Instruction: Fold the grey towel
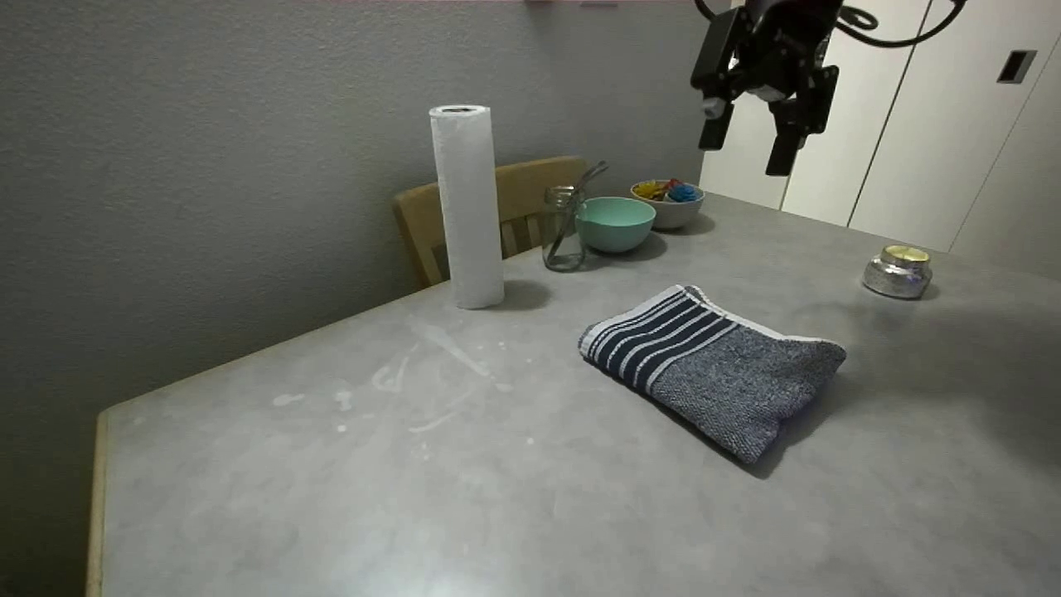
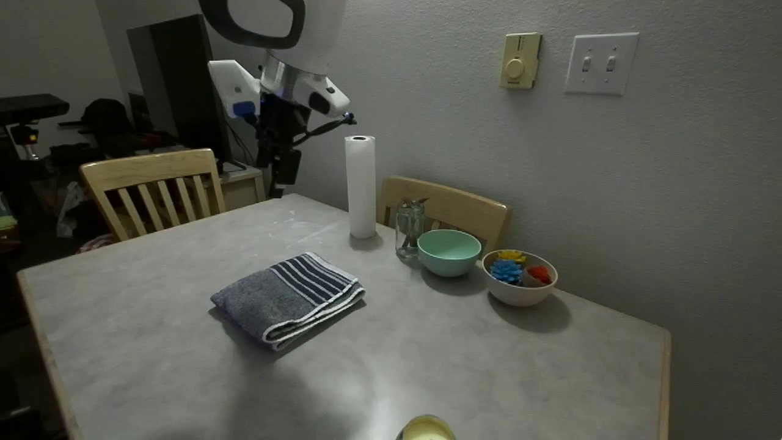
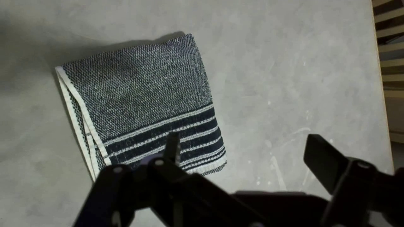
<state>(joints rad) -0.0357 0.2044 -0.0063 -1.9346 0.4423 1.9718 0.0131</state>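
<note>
The grey towel [image 1: 738,377] lies on the table as a compact folded bundle, with white edging and a dark band of white stripes at one end. It shows also in an exterior view [image 2: 269,299], where stacked layers show along its white-edged side. In the wrist view the towel [image 3: 148,88] lies left of centre, with a narrow gap between its edged layers at the left. My gripper [image 1: 746,149] is open, holds nothing, and hangs well above the table, apart from the towel. In the wrist view the gripper [image 3: 242,142] has its left finger hiding part of the striped end.
A white paper-towel roll [image 1: 468,207] stands upright near the wall side. Beside it are a glass jar with utensils [image 1: 564,228], a mint bowl [image 2: 449,253] and a white bowl with coloured pieces [image 2: 519,287]. A silver candle jar [image 1: 898,272] stands apart. Wooden chairs [image 2: 153,183] line the table.
</note>
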